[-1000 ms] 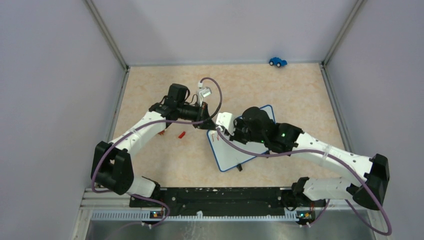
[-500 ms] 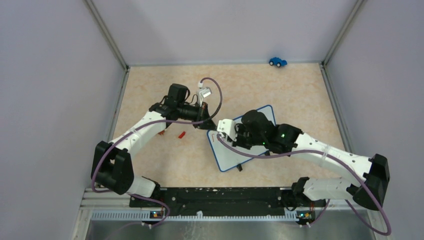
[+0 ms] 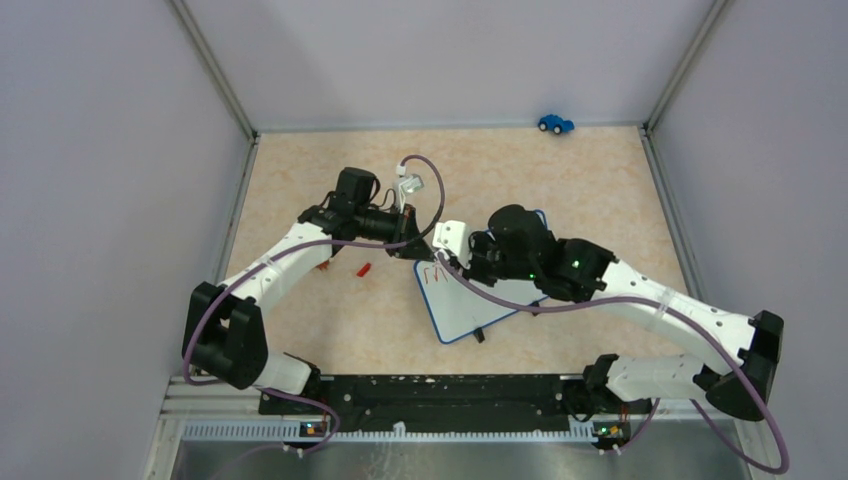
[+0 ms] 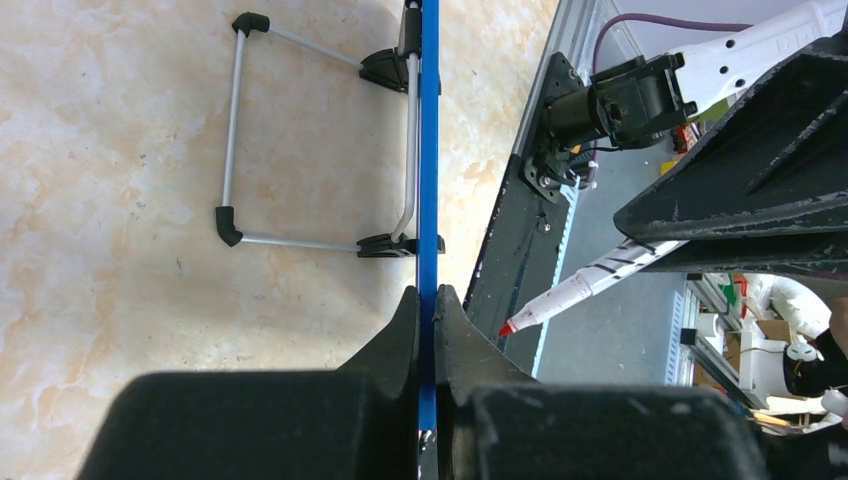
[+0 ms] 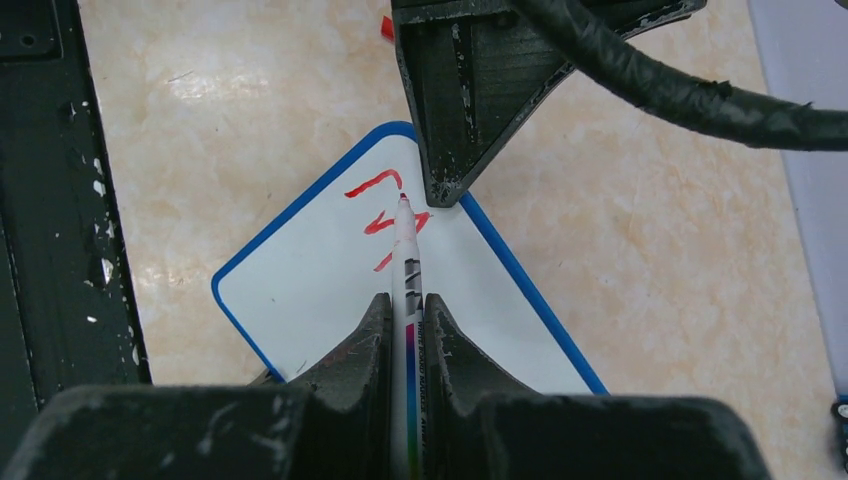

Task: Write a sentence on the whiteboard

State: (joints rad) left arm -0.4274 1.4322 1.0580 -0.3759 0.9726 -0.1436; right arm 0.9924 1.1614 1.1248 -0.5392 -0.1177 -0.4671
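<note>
Whiteboard [image 3: 465,312] is on the desk [image 3: 560,170], under the right arm. The first red strokes of the sentence [image 5: 385,215] sit near the corner farthest ahead of the right gripper [image 5: 405,305]. That gripper is clamped narrow on a marker [image 5: 409,265], barrel pointing straight ahead, tip just above the strokes. The left gripper [image 4: 427,300] pinches the blue rim at that corner, just beyond the tip. Bare board lies back and right of the tip, so the next strokes likely run that way.

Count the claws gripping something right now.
2. The left claw pinches the blue-rimmed white rectangular whiteboard by its edge; the right claw holds a white red-tipped marker pen. None hidden.
</note>
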